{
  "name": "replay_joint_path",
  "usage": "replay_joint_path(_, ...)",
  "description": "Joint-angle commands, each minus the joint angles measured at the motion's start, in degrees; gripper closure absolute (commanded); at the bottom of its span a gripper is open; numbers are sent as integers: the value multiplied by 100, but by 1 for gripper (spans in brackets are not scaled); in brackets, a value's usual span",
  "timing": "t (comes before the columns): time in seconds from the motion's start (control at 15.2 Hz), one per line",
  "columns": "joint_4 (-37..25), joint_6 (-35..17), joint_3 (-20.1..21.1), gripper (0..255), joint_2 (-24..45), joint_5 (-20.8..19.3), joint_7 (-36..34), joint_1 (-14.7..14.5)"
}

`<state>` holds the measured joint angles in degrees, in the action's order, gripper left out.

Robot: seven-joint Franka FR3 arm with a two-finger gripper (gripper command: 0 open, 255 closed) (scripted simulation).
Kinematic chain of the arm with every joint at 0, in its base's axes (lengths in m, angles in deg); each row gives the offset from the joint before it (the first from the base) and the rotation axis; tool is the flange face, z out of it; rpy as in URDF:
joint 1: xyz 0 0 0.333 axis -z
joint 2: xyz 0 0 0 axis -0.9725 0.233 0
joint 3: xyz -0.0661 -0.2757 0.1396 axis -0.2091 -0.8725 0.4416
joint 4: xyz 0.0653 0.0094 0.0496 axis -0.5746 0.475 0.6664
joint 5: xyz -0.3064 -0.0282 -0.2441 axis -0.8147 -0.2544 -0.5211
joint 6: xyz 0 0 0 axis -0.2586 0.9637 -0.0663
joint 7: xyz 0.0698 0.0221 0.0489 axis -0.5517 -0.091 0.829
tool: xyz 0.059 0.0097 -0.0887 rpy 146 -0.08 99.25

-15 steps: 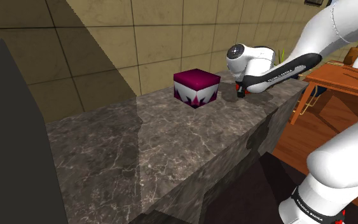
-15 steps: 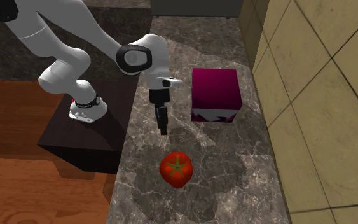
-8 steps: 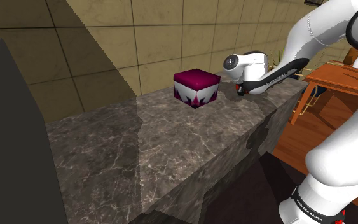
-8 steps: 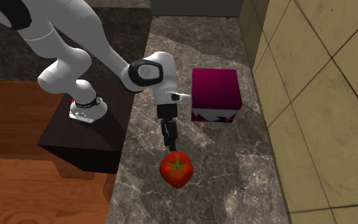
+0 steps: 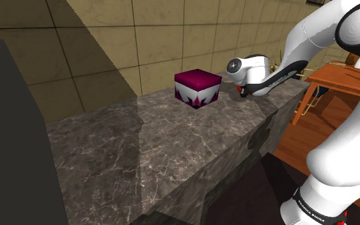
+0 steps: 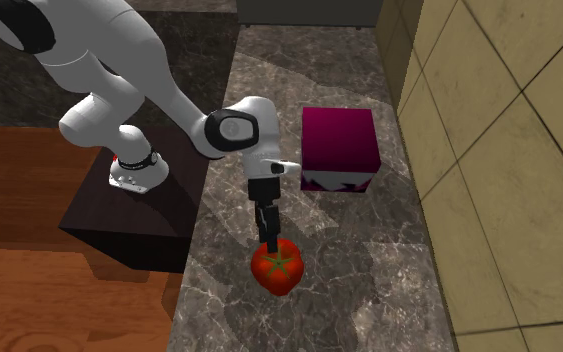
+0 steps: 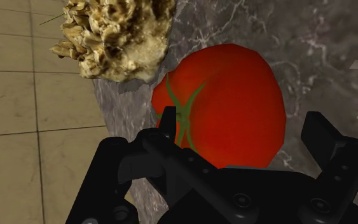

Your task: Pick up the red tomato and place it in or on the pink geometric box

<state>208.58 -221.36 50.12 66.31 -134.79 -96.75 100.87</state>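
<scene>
One tomato inside the spread hand, pink box near, tan clump beyond.

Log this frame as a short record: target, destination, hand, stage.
target: red tomato with a green stalk, sitting on the grey veined counter
destination: magenta box with a white jagged pattern at its base, beside the tiled wall, apart from the tomato
hand: open, low over the tomato, straddling it, not clasping it
stage: pre-grasp, tomato not yet lifted
</scene>
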Motion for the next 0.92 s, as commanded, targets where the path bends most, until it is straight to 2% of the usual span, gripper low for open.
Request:
replay_joint_path(0.0,-4,-7,-3,0,10,-10,-7,3)
replay_joint_path(0.26,-4,-6,-3,0,9,-9,-7,3)
replay_joint_path(0.33,-4,-6,-3,255,9,-9,-7,3)
replay_joint_path(0.86,-5,-5,-2,255,10,-9,-8,2)
